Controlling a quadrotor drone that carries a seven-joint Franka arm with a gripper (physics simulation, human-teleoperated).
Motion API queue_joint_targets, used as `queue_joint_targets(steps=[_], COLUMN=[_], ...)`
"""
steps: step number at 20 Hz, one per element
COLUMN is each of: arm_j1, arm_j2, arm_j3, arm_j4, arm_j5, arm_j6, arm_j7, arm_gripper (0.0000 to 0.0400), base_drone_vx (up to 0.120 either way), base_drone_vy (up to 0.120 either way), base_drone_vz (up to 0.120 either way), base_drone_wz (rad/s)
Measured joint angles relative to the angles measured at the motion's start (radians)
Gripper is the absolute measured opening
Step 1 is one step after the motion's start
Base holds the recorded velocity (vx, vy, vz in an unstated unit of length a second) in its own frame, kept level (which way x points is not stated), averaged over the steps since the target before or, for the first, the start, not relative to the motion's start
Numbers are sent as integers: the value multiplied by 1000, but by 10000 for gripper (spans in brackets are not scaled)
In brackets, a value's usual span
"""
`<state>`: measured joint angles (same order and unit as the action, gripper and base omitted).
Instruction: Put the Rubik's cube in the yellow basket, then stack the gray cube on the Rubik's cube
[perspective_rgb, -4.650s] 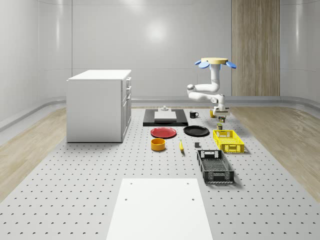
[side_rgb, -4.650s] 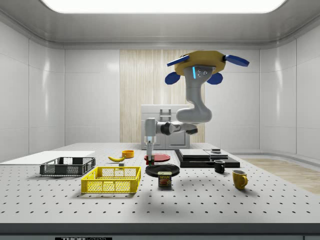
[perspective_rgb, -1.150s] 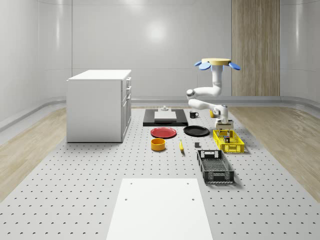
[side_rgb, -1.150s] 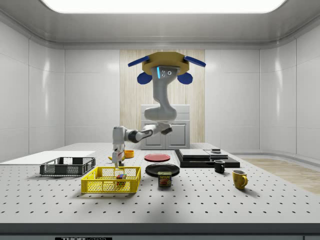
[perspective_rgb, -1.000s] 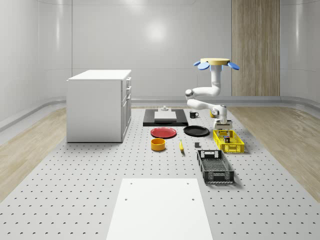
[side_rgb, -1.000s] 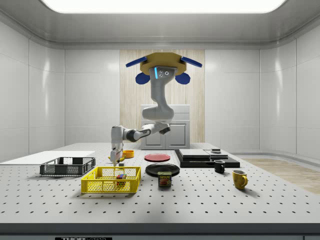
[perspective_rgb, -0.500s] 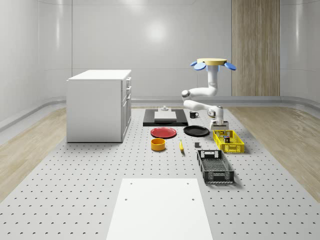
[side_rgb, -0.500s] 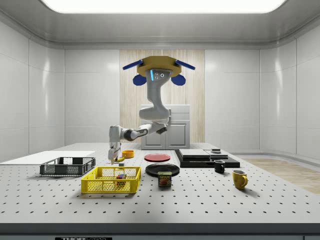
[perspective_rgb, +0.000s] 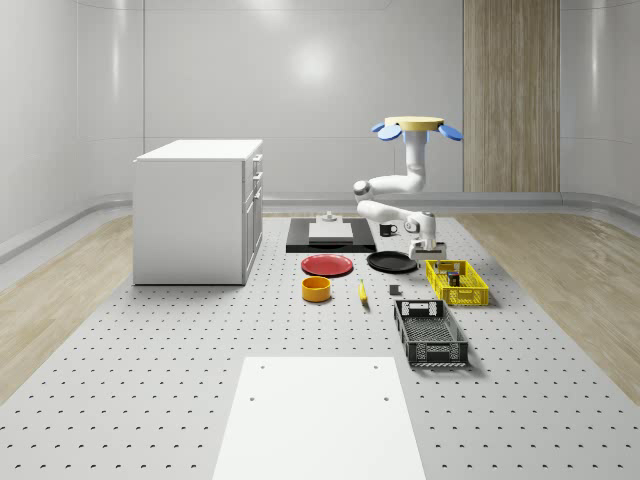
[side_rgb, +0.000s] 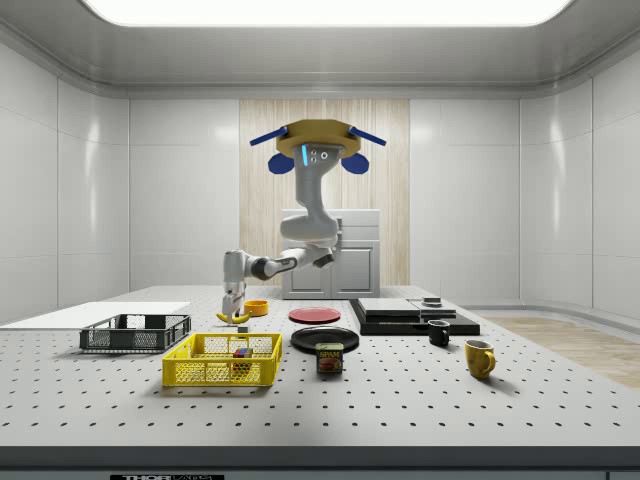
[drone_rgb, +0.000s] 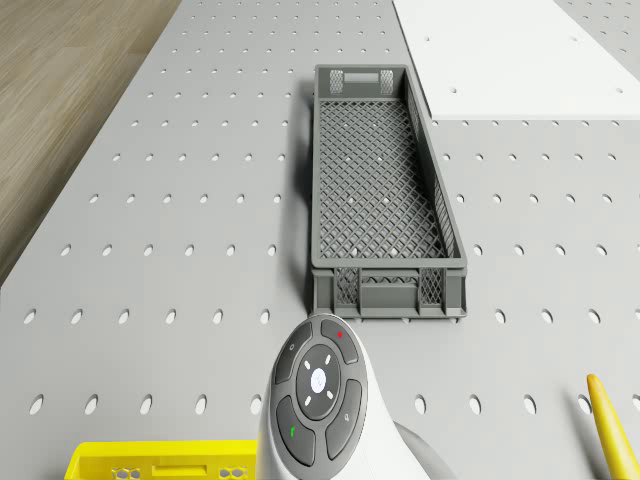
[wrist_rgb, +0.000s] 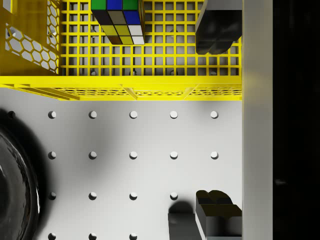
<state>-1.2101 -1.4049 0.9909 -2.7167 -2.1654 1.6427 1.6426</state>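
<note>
**Yellow basket (perspective_rgb: 460, 299) holds the Rubik's cube (wrist_rgb: 120, 20); pincer (wrist_rgb: 216, 120) spread wide beside it**

White sheeting (perspective_rgb: 320, 420) lies nearest, at the lower middle of the whole-scene view, flat on the perforated counter (perspective_rgb: 150, 380). Behind it, right of centre, stands a black crate (perspective_rgb: 430, 333). Past the crate's far end a small gray cube (perspective_rgb: 395, 291) sits on the counter, apart from everything, with a banana (perspective_rgb: 362, 291) to its left and an orange bowl (perspective_rgb: 317, 289) further left. The yellow basket stands to the gray cube's right. The Rubik's cube rests on the basket's mesh floor, upright and close to one wall.

The pincer hangs just off the basket's far left corner, low above the counter. In the wrist view its fingers (wrist_rgb: 217, 30) stand far apart with nothing between them. One is over the basket's inside and the other over bare counter, so the basket's rim runs between them. A black plate (perspective_rgb: 392, 262) lies just beside this spot, and a red plate (perspective_rgb: 328, 265) lies to the left of that.

Further back are a black tray (perspective_rgb: 330, 244) and a dark mug (perspective_rgb: 388, 229). A white cabinet (perspective_rgb: 200, 210) stands at the left. The drone (perspective_rgb: 417, 127) hovers high above the far part of the counter, roughly over the black plate and the mug, with its arm bent down towards the basket.
</note>
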Motion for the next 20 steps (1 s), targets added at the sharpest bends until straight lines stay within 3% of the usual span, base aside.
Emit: queue_joint_targets(steps=[5,10,20], arm_j1=[3,5,10], arm_j2=[4,8,15], arm_j3=[-1,-2,-3], arm_j4=[0,-1,-2], arm_j5=[-2,-4,-8], arm_j6=[-4,-7,-14], arm_j7=[-2,-4,-8], arm_gripper=[400,400,400], base_drone_vx=[0,0,0], base_drone_vy=[-120,-120,-120], base_drone_vz=[0,-120,0], base_drone_wz=[0,0,0])
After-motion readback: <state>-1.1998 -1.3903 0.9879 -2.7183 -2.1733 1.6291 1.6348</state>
